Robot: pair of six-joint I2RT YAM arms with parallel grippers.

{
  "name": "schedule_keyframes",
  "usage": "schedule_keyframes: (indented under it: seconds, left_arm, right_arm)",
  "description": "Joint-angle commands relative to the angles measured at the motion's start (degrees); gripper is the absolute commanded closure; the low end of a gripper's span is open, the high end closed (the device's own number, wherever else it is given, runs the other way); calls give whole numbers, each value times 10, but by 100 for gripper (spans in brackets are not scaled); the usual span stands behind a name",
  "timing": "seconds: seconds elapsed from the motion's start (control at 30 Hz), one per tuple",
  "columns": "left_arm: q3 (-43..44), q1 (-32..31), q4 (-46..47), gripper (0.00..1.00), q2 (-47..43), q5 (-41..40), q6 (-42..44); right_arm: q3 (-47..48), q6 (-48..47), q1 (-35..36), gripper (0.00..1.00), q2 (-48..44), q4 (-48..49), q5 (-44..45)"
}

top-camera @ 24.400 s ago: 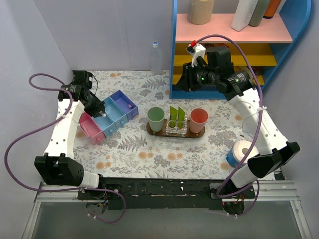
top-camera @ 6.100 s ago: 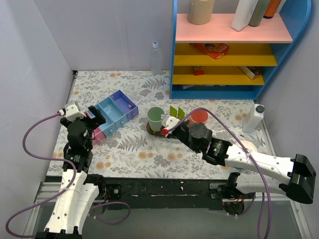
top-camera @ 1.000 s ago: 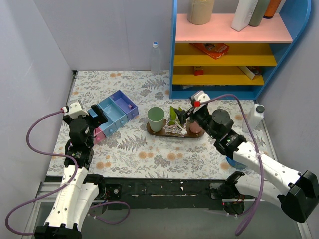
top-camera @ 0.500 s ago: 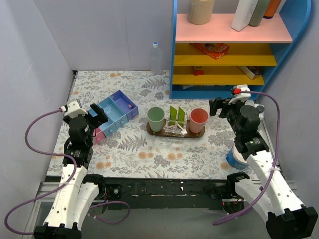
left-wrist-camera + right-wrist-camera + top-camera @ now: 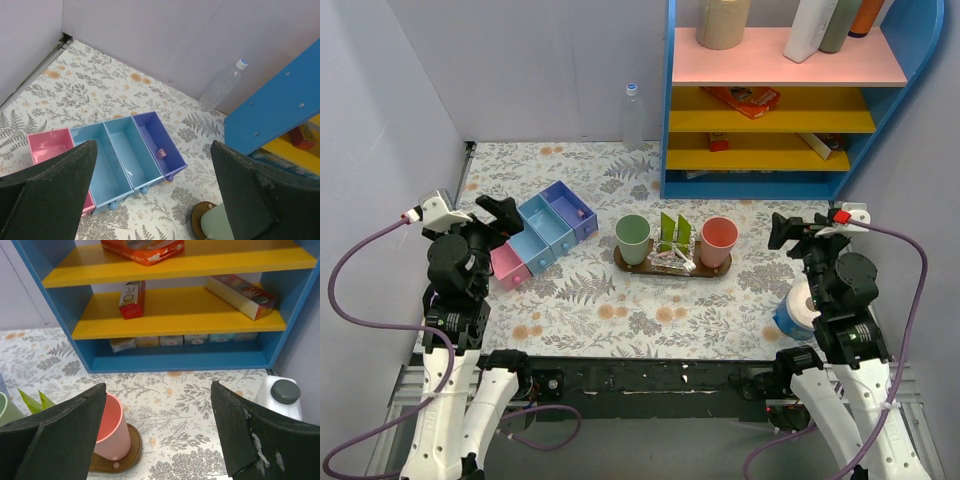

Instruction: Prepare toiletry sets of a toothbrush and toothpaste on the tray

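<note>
Dark-brown wooden oval tray [image 5: 642,268], lime-green pointed pieces [image 5: 670,230]

Blue shelf unit [image 5: 667,120] at the back: clear water bottle [image 5: 633,118] just left of it, pink-blue-purple organiser [image 5: 542,232] further left, green cup [image 5: 632,240] and pink cup [image 5: 719,242] out front, grey-capped white jug [image 5: 280,397] by its right corner.

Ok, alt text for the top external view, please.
A dark wooden tray sits centrally, carrying a green cup, lime-green toiletry sets in a clear holder, and a pink cup. Both arms stand at the near corners, left gripper and right gripper open and empty. A pink-blue-purple organiser lies left; a blue shelf unit stands behind.
</note>
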Motion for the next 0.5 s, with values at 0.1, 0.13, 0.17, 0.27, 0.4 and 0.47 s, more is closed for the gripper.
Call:
schedule_keyframes:
  seconds: [0.1,0.13,0.17,0.27,0.4,0.47]
  left_arm:
    - [33,-2,-25,2,-9,-4,3]
    - [33,-1,-25,2,-9,-5,3]
    - [33,-2,-25,2,-10,-5,2]
    - [33,-1,-25,2,-9,-2,3]
    - [35,-1,-31,2,-6,-1,-2]
    - [32,-1,-31,2,-7,-2,-5]
  right_arm:
    - [-26,-11,-1,8,-44,5,41]
    - [-26,-12,-1,8,-44,4,40]
    - [-26,-12,-2,8,-43,4,39]
    - [-26,-17,-1,8,-44,6,38]
    - [-29,-18,-1,8,-45,10,38]
    - [-29,-19,-2,8,-46,11,39]
